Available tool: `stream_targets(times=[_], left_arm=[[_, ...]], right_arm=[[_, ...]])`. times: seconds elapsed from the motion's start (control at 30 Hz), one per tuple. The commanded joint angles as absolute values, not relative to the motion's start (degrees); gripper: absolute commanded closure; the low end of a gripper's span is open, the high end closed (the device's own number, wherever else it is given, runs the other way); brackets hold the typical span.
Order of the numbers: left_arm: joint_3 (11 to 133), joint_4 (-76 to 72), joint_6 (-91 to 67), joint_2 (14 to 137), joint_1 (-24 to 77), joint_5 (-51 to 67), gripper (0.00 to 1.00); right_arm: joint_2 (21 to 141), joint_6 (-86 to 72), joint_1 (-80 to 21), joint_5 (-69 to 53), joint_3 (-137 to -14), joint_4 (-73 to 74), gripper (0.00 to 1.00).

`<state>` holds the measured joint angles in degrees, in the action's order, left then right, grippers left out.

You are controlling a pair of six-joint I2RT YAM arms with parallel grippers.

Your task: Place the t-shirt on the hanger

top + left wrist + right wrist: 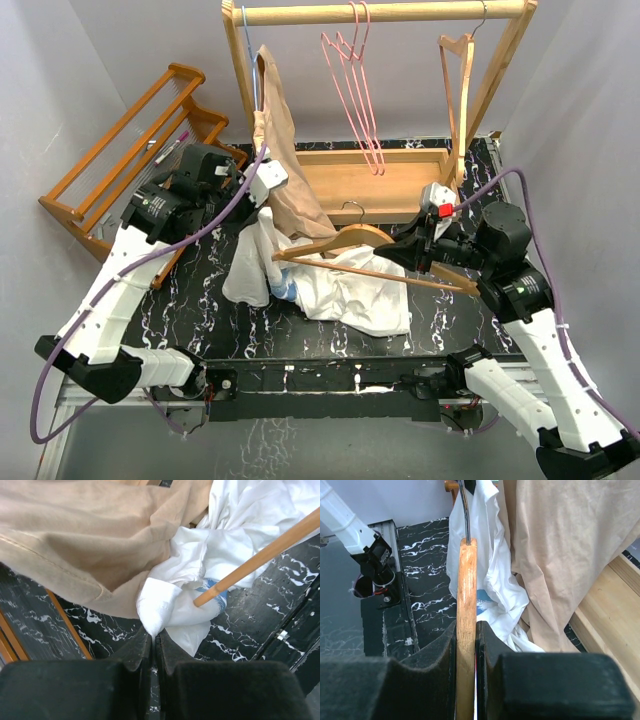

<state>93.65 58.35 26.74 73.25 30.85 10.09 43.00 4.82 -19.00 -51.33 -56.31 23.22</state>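
Observation:
The white t-shirt (350, 290) lies crumpled on the black marble table, with a blue print (216, 591) showing. My left gripper (264, 200) is shut on a fold of its cloth (160, 610), pinched at the fingertips (153, 637). My right gripper (400, 252) is shut on a light-wood hanger (352, 238), and the wood (466, 580) stands between its jaws (466, 630). That hanger's bar (260, 555) reaches across the t-shirt (490, 565), its end in the air over the cloth. The thin pink hangers (355, 90) hang on the rack's rail, held by nothing.
A beige garment (285, 170) hangs from the wooden rack (390, 12) and drapes onto the t-shirt's far side (90, 530). Another wooden hanger (458, 90) hangs at the right of the rail. The rack's base tray (380, 180) is behind. A slatted wooden rack (130, 140) leans at the left.

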Motion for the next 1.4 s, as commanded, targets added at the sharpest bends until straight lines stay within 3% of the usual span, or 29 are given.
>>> stream_targets(times=[0.0,0.47,0.87,1.37], left_arm=[[98.7,61.6,25.0,73.1,30.7,14.3,1.0],[96.4,63.0,25.9,72.4,30.7,16.9,1.0],[94.9,63.1,27.4,72.5,30.7,16.5,1.0],[87.3,57.5,28.6,69.8,30.6,13.4,1.0]], right_arm=[[44.5,1.9,-19.1,-51.3,-54.9,12.6,0.92],[42.1,3.4,-19.1,-41.0,-58.5,11.5,0.92],[42.6,2.8,-19.0,-44.4,-58.9,10.0,0.92],[39.8,4.2,-19.0,-47.2,-59.8,19.7,0.92]])
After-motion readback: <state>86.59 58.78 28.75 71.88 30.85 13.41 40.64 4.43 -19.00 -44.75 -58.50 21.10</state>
